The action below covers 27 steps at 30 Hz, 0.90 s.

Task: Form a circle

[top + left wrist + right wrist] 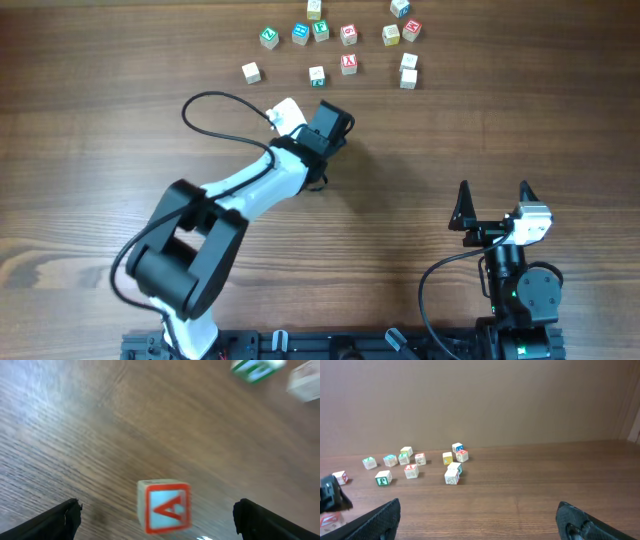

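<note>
Left gripper [157, 510] stands spread wide, its dark fingers low at either side of the wrist view. The red A cube [165, 511] sits free on the wood between them, touched by neither. Right gripper [494, 196] is wide too and holds nothing, parked by its base at 5 o'clock.

The step in hand looks like the setting of single cubes. This one lies alone at 6 o'clock of the scatter, hidden under the left wrist from overhead. Beyond it, toward 12 o'clock, the letter cubes [348, 36] lie in a loose, ragged band. No circle is closed yet, and two pale cubes [408, 70] touch at 1 o'clock.

The next move probably calls for the left arm to lift straight clear without nudging the A cube, then fetch another. Bare table [90, 140] lies open at 9 and 3 o'clock. The far edge meets a wall behind the cubes, with a strip of wood between.
</note>
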{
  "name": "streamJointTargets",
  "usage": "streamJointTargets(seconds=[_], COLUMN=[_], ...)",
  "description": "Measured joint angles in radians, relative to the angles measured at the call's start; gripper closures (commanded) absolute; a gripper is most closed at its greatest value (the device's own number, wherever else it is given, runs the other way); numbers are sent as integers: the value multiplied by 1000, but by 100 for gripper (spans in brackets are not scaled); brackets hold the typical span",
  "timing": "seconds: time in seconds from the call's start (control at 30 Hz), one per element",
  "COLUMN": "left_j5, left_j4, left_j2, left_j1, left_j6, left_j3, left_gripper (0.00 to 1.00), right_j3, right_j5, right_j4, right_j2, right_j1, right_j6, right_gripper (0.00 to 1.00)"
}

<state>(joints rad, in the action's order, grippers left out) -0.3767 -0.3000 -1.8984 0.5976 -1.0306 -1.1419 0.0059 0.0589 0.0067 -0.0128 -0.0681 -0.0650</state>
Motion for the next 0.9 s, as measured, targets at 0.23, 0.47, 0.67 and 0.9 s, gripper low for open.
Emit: streamJointTargets(seconds=[0.23,0.47,0.67,0.9], left_j5=[37,266,388,373], left_j4=[84,179,222,220], left_j2=[46,45,14,-156], left_j1=[-95,-457,-525,-441], left_j6=[159,282,390,568], left_j3=[-46,-126,-126,-203], left_gripper=[0,1,0,1], right_j3=[0,0,0,0], right_j5=[0,0,0,0], right_j4=[0,0,0,0], right_j2=[0,0,0,0], right_j1=[0,0,0,0], right_j6=[0,0,0,0], right_gripper=[0,0,0,0])
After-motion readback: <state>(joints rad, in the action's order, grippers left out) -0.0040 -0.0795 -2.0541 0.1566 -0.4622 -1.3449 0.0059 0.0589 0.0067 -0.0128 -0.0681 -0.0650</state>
